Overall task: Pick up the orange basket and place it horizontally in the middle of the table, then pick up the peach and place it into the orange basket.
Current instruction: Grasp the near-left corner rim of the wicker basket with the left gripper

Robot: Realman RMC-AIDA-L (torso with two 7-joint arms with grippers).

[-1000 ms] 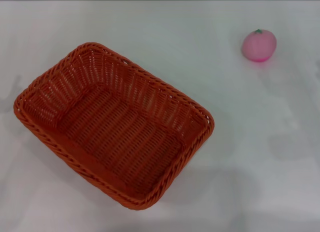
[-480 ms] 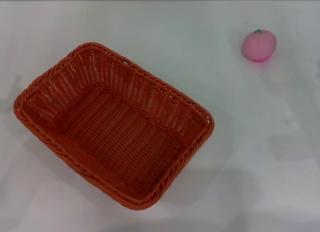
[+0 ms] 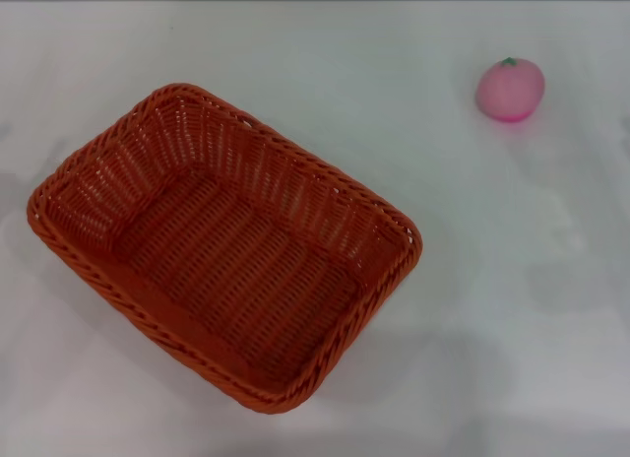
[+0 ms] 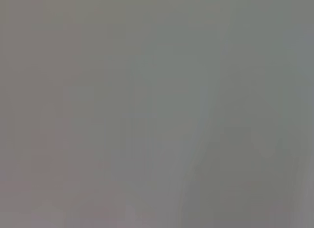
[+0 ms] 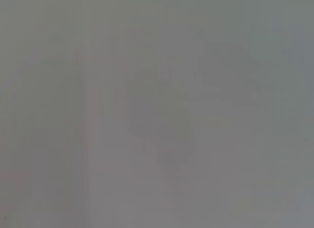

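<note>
The orange basket (image 3: 224,245) lies empty on the white table (image 3: 512,280), left of centre in the head view, turned diagonally with its long side running from far left to near right. The pink peach (image 3: 510,89) rests alone at the far right of the table, well apart from the basket. Neither gripper appears in the head view. Both wrist views hold only a plain grey surface, with no fingers and no object.
Open tabletop stretches between the basket and the peach and along the near right side. The table's far edge (image 3: 315,0) runs across the top of the head view. Faint shadows lie on the table at the left and near right.
The basket and the peach have not moved. The faint shadow on the table at the far left has shifted slightly.
</note>
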